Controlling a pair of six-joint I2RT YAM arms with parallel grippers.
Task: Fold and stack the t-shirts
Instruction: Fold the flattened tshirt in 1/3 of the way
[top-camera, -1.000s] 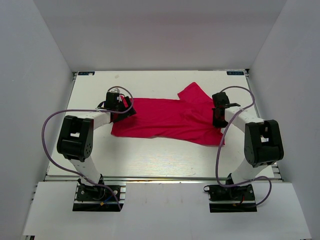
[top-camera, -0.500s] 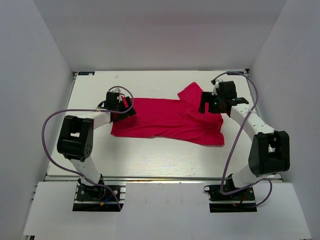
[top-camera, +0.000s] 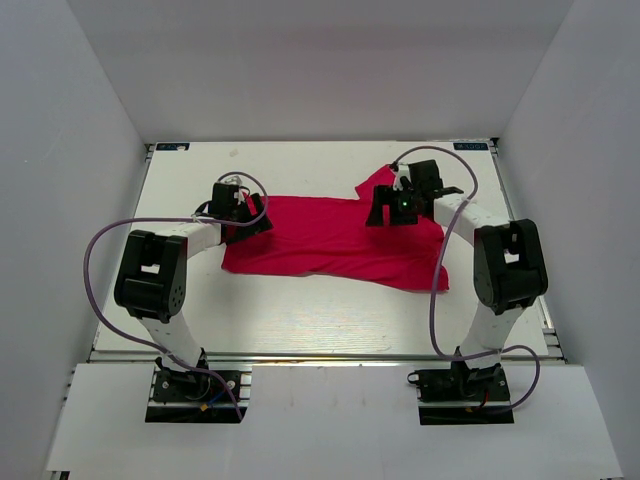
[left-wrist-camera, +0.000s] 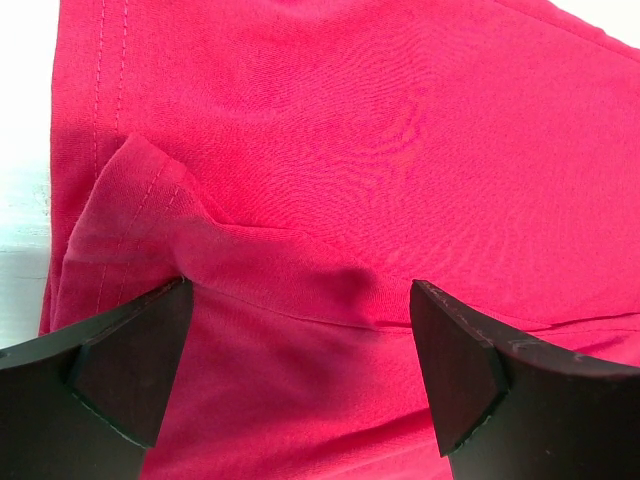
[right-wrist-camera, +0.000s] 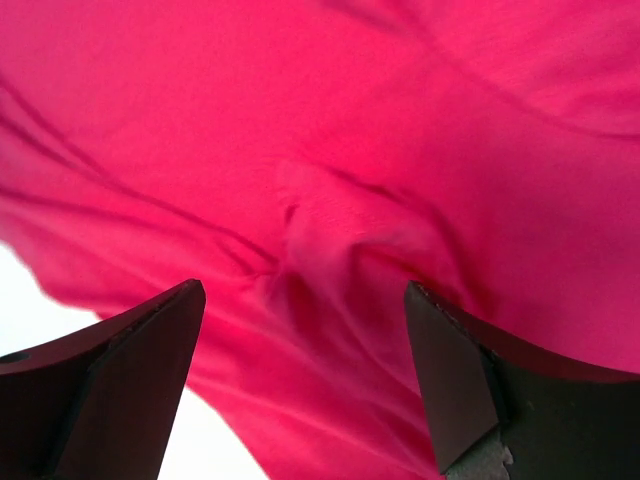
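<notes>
A crimson-pink t-shirt (top-camera: 330, 240) lies half-folded across the middle of the white table, one sleeve (top-camera: 378, 184) sticking out toward the back right. My left gripper (top-camera: 250, 213) sits at the shirt's left edge, open, with a folded hem (left-wrist-camera: 150, 215) just ahead of its fingers (left-wrist-camera: 455, 360). My right gripper (top-camera: 383, 212) hovers over the shirt's right part by the sleeve, open, with wrinkled cloth (right-wrist-camera: 330, 230) between its fingers (right-wrist-camera: 450, 370) but nothing pinched. The neck tag is hidden.
White walls enclose the table (top-camera: 300, 310) on three sides. Purple cables (top-camera: 100, 250) loop from both arms. The arm bases (top-camera: 195, 385) stand at the near edge.
My right gripper opened and let go of the shirt's right edge, then swung left and back over the cloth near the sleeve. The left arm stayed still.
</notes>
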